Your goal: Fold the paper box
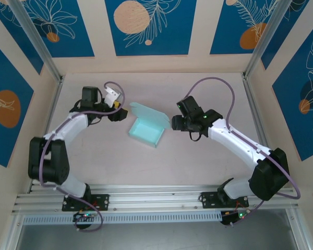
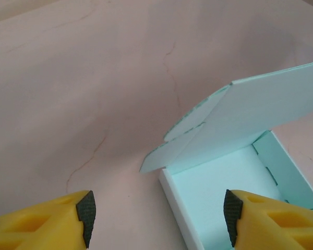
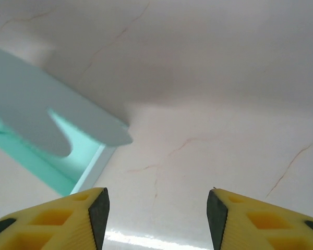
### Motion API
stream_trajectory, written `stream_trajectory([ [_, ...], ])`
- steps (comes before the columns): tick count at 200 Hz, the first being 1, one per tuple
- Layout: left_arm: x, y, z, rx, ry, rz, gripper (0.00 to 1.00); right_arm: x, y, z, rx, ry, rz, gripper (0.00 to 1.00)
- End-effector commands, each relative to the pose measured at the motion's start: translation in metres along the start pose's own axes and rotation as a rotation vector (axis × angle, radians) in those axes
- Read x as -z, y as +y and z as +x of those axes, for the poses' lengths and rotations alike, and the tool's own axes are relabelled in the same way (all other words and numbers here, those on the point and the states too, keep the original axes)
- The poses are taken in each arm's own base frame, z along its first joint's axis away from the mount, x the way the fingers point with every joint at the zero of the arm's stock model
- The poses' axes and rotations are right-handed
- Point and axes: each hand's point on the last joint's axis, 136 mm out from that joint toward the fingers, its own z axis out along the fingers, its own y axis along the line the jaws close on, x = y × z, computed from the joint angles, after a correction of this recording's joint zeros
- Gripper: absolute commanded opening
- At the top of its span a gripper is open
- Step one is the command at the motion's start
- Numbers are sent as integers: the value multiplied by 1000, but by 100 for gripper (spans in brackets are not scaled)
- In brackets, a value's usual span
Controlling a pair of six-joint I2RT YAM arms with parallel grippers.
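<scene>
— Pale pinkish, stone-veined table [image 1: 146, 166], seen from above. What stands on it?

— Two white arms, bolted at the near edge. The left arm [image 1: 62, 135] curves in from the left and the right arm [image 1: 240, 143] from the right. Between them, near the table's middle, sits the paper box [image 1: 145, 132].

— How does the box look?

— It is light-blue card, folded into a shallow open tray. Its lid [image 1: 148, 113] is raised and tilted at the far side, with rounded flaps [image 3: 52, 117] at its ends.

— And the grippers?

— The left gripper [image 1: 120, 112] is just beside the box's far left corner. The right gripper [image 1: 173, 123] is just beside its right side. Each wrist camera shows yellow fingers [image 2: 52, 221] with black pads [image 3: 99, 213] spread wide and holding nothing. I cannot tell whether either one touches the card.
</scene>
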Motion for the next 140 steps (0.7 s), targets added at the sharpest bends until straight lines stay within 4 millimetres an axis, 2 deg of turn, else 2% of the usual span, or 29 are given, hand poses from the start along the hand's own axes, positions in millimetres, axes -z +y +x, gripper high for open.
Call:
stream_trajectory([
  [1, -1, -21, -16, -156, -43, 205, 69, 12, 6, 7, 16, 13, -26, 60],
  [25, -8, -29, -26, -200, -91, 324, 69, 12, 20, 8, 40, 26, -76, 65],
  [58, -20, -38, -15, -239, -23, 392, 69, 7, 31, -1, 110, 39, -78, 67],
  [97, -34, -33, 1, -239, 50, 378, 66, -11, 39, -11, 195, 77, -41, 66],
  [140, -53, -31, 11, -247, 110, 365, 56, -34, 46, -17, 239, 114, -19, 58],
])
